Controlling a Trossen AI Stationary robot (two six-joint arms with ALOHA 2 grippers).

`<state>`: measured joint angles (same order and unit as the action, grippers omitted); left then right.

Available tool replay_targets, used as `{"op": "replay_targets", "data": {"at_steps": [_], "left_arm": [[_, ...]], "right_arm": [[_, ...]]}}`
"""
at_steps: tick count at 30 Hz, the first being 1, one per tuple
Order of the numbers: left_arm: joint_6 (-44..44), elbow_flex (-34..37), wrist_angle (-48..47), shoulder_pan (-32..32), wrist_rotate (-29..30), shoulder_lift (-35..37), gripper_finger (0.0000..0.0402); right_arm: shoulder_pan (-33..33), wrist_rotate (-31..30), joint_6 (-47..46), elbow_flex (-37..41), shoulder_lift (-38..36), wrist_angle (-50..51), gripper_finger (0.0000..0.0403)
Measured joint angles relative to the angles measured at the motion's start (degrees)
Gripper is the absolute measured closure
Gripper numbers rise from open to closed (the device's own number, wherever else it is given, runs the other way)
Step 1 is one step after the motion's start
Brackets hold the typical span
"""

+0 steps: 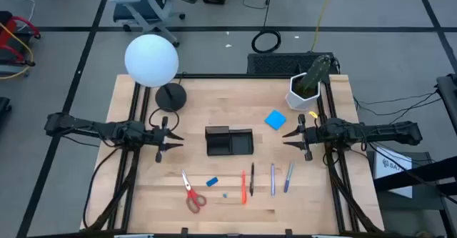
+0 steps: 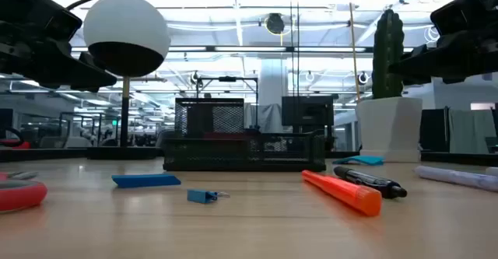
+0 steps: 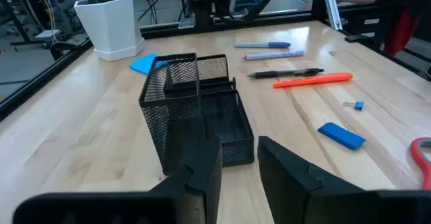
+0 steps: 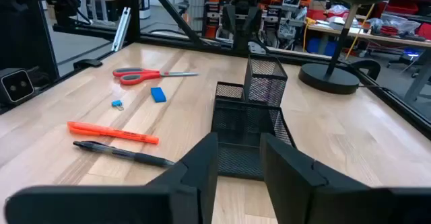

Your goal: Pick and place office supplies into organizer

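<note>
The black mesh organizer (image 1: 229,141) stands at the table's middle, between both grippers. My left gripper (image 1: 176,138) hovers open to its left, and my right gripper (image 1: 288,136) hovers open to its right; both point at it and touch nothing. Near the table's front edge lie red-handled scissors (image 1: 191,193), a blue eraser (image 1: 212,182), a tiny blue clip (image 1: 225,194), an orange highlighter (image 1: 243,185), a black pen (image 1: 252,179) and two pale pens (image 1: 272,179) (image 1: 289,177). A blue note pad (image 1: 275,119) lies flat behind the right gripper. The left wrist view shows the organizer (image 3: 195,109) just beyond the left gripper (image 3: 239,150).
A white globe lamp (image 1: 151,61) on a round black base (image 1: 171,96) stands at the far left. A white potted cactus (image 1: 308,84) stands at the far right, close behind the note pad. Bare wood lies between the organizer and the row of supplies.
</note>
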<state>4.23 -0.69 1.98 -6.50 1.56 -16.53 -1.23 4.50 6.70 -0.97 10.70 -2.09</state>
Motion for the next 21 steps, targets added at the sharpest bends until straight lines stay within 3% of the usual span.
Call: {"op": "replay_targets", "data": {"at_steps": [21], "left_arm": [[0.00,-0.02,0.00,-0.02,0.00,0.00,0.0298]], "right_arm": [[0.01,0.00,0.00,0.00,-0.02,0.00,0.0298]]}}
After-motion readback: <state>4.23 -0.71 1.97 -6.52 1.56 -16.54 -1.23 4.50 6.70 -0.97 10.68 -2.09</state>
